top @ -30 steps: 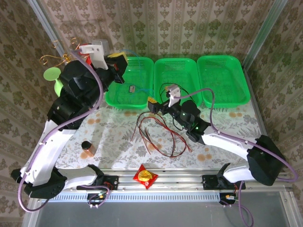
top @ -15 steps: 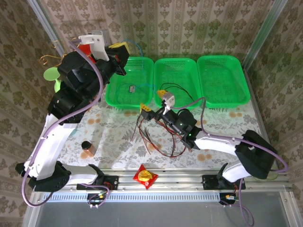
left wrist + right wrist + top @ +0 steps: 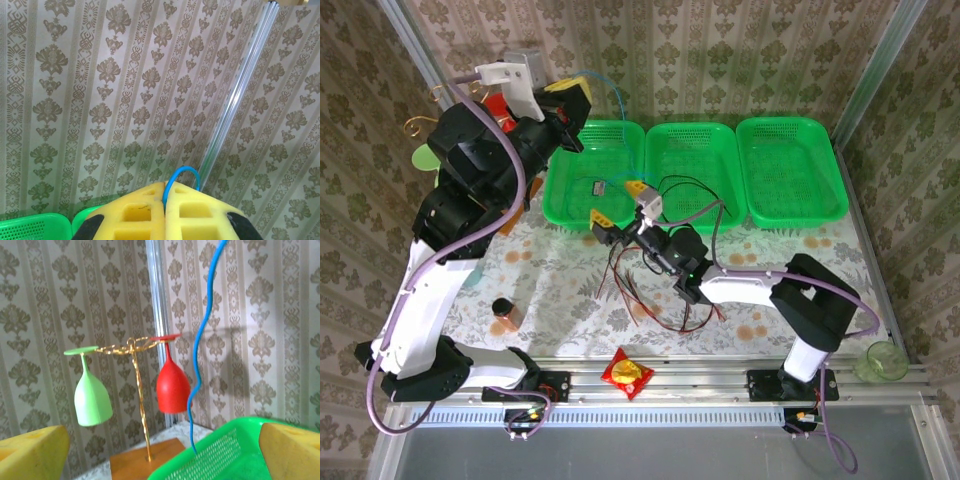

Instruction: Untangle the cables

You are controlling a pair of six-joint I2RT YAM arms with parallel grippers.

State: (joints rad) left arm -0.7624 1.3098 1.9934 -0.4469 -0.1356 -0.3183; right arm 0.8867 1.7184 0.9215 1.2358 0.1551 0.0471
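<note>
Early stage, by my read: left tool [image 3: 165, 200] is clamped on the blue cable [image 3: 200, 337], held high over the table's [image 3: 550, 290] back-left corner and trailing into the left basket [image 3: 565, 212], while right tool [image 3: 617, 203] gapes empty by the red-black tangle [image 3: 630, 285], unsorted mid-table.

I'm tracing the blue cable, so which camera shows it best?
The right wrist view: the blue cable hangs sharp against the wall, down to a green basket. The left wrist view catches a short loop above the shut left gripper; the top view, a faint arc.
</note>
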